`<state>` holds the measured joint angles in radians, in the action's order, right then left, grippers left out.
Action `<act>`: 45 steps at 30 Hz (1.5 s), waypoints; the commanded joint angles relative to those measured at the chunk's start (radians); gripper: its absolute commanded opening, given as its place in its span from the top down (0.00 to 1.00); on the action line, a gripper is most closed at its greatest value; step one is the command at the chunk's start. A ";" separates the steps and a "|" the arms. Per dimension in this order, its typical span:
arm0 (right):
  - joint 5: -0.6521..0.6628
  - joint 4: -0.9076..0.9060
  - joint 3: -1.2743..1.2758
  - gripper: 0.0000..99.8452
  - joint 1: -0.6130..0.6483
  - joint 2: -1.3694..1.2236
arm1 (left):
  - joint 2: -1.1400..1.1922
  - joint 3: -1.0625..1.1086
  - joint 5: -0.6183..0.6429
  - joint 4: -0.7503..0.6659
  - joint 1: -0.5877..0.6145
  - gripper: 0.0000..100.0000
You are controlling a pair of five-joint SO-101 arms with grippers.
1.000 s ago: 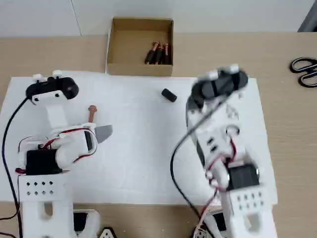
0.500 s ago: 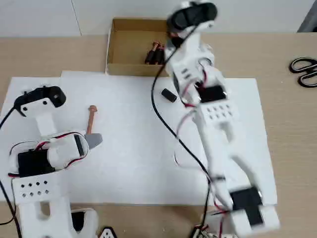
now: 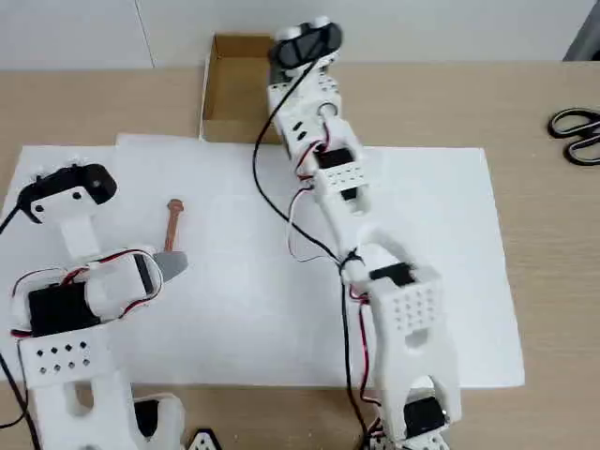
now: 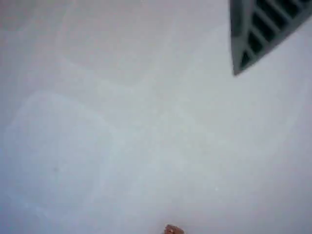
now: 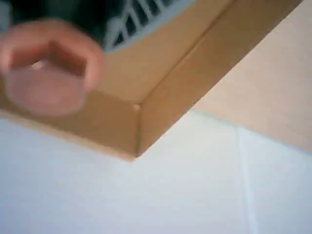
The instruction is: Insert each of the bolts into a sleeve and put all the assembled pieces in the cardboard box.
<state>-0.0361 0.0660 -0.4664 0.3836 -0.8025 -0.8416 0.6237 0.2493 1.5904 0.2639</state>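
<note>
Right gripper [image 5: 63,34] clasps a copper piece [image 5: 46,73] over the cardboard box [image 3: 234,94]; left gripper [image 3: 173,265], grip unclear, sits near the mat's [image 3: 234,300] left edge.

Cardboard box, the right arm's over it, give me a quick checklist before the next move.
1. The right arm is over the cardboard box: ok.
2. Grip on the copper piece seen against the box wall: ok.
3. What lies in the box under the arm: cannot tell.
4. The bolt lies free on the white sheet: ok.
5. The left hand is beside that bolt, not holding it: ok.
6. The scissors lie well aside: ok.
</note>
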 commanded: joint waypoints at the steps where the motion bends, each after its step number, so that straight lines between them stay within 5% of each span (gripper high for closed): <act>1: -0.008 0.033 -0.180 1.00 0.012 -0.065 | -0.009 -0.028 0.002 0.000 0.005 0.68; 9: -0.008 0.024 -0.328 0.99 0.018 -0.240 | -0.009 -0.027 0.002 0.000 0.000 0.68; 16: -0.008 -0.077 -0.334 0.78 0.018 -0.254 | -0.009 -0.027 0.002 0.000 0.000 0.68; 24: -0.008 -0.101 -0.336 0.77 -0.005 -0.220 | -0.009 -0.027 0.002 0.000 0.000 0.68; 45: -0.012 -1.314 -0.334 0.77 -0.119 0.415 | -0.009 -0.027 0.002 0.000 0.005 0.68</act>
<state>-0.0407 -1.0909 -0.7503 0.2731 -0.4910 -0.8416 0.6237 0.2478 1.5904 0.2639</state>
